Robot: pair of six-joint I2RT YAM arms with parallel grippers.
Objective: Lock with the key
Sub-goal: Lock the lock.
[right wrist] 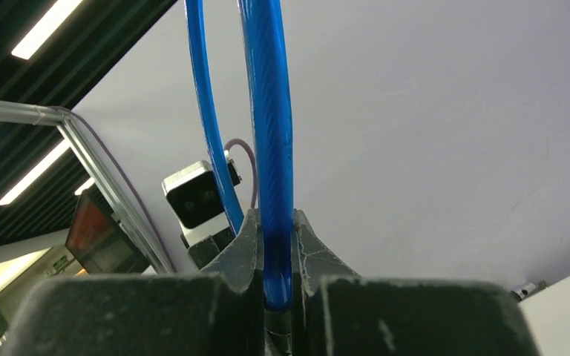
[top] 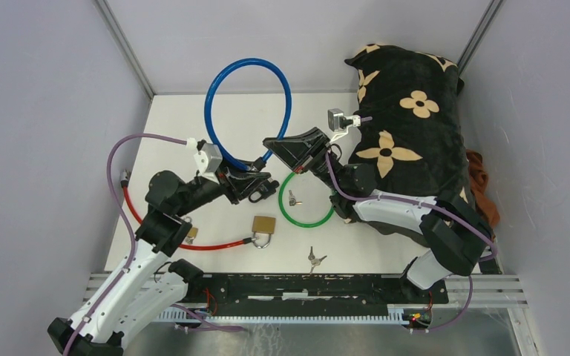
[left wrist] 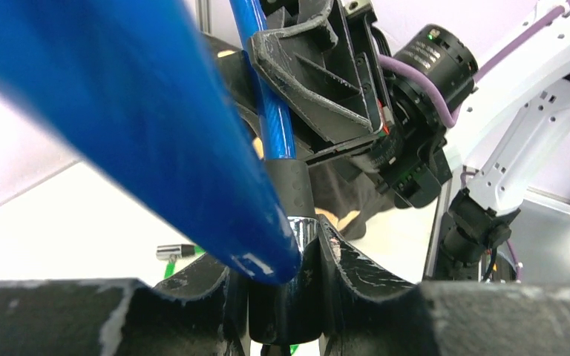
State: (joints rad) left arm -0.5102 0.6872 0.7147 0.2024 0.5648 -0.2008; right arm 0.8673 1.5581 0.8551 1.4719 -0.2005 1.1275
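1. Grey walls (top: pixel 44 111) shut in the left, far and right sides. Bare white table (top: pixel 178 111) shows at far left, between the raised loop and the left wall.
2. A black flowered bag (top: pixel 408 148) fills the far right corner, with an orange cloth (top: pixel 484 185) beside it against the right wall.
3. The blue cable lock (right wrist: pixel 271 111) is held up over mid-table, its loop arching toward the far wall.
4. The right gripper (right wrist: pixel 274 245) is pinched tight on the blue cable. The left gripper (left wrist: pixel 286 252) has its fingers against both sides of the lock's black barrel, gripping it.
5. Lying nearer are a green cable (top: pixel 304 225) ringing a small key (top: pixel 292 198), a brass padlock (top: pixel 264 225), and a red cable (top: pixel 223 245) to the left.
6. A pair of keys (top: pixel 314 259) lies by the near rail.
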